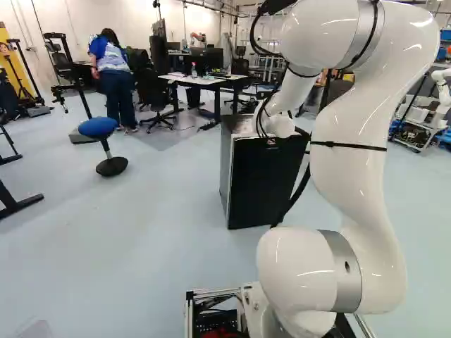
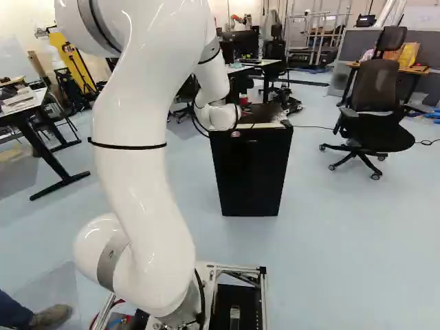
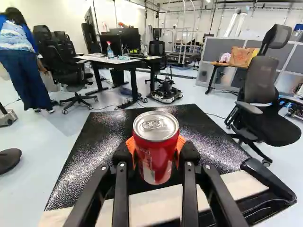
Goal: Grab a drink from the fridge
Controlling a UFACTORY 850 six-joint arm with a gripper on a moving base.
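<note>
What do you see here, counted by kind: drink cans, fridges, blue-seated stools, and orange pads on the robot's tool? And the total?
Drink can: 1
Black-fronted fridge: 1
Blue-seated stool: 1
Orange pads on the tool: 2
Total: 5

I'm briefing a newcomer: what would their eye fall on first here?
Probably the red can, gripped between the orange pads in the wrist view, against the fridge's black top. Next, the white arm towering at the right of the left base view, then the blue stool at that view's left.
</note>
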